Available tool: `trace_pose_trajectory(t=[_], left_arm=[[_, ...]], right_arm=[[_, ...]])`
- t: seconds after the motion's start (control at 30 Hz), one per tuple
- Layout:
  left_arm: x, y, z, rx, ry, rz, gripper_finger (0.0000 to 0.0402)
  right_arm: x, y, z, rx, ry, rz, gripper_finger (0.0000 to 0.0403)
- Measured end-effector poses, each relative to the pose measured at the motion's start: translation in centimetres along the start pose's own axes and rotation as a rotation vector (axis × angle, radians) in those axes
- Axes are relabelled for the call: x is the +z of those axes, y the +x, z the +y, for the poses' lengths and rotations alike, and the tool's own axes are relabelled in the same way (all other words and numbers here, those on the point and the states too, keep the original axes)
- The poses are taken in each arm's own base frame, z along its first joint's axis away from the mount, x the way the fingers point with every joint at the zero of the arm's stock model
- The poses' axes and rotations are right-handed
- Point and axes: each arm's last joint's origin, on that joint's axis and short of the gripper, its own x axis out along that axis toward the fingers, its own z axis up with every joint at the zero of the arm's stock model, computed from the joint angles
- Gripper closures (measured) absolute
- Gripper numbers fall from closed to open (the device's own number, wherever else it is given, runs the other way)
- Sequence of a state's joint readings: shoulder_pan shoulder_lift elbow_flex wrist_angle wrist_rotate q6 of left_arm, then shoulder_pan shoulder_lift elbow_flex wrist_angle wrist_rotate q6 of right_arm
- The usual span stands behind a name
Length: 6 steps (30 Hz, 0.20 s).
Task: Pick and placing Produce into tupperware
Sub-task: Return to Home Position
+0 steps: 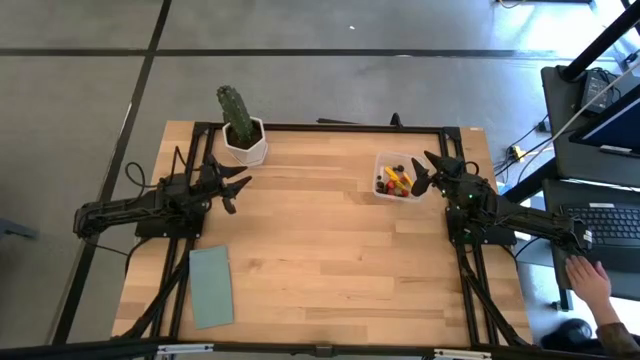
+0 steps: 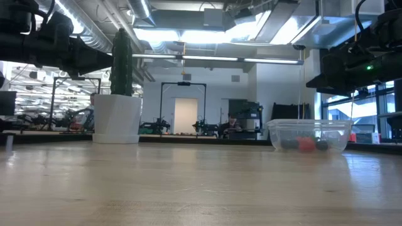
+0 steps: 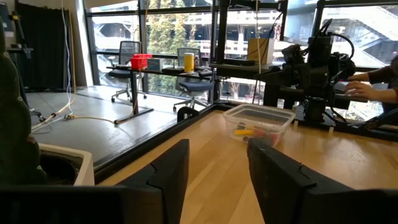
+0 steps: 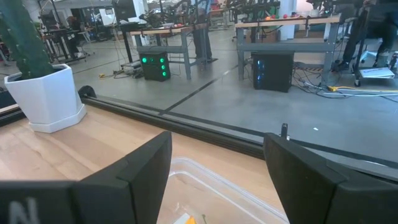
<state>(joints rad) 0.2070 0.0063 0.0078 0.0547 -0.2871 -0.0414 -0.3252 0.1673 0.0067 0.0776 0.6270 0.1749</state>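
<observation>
High view: nothing held, produce (image 1: 396, 181) already in the tupperware (image 1: 381, 160).
Left gripper (image 1: 238, 190) sits spread near the cactus pot (image 1: 245, 143). Right gripper (image 1: 421, 173), likewise spread and empty, hangs just beside the tupperware. Low view: the tupperware stands flat on the table (image 2: 188, 182) with a red piece inside, perhaps dark ones too. Left wrist view: it lies well apart from that arm. Right wrist view: its rim lies right under the spread fingers (image 4: 140, 171), so I'd say a careless pull-back could clip the light container and scatter the lot.

Red, yellow and dark toy fruit (image 1: 396, 181) is seen in the clear tub (image 1: 400, 154); the cactus (image 1: 233, 108) is coloured green, its pot (image 1: 246, 148) white.
</observation>
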Motion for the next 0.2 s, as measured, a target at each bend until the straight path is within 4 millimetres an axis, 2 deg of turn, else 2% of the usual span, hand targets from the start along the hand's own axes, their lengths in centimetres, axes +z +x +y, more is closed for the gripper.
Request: trace_pose_trajectory(t=[0.2], left_arm=[[0.0, 0.0, 0.0, 0.0, 0.0, 0.0, 0.0253]], right_arm=[[0.0, 0.0, 0.0, 0.0, 0.0, 0.0, 0.0148]])
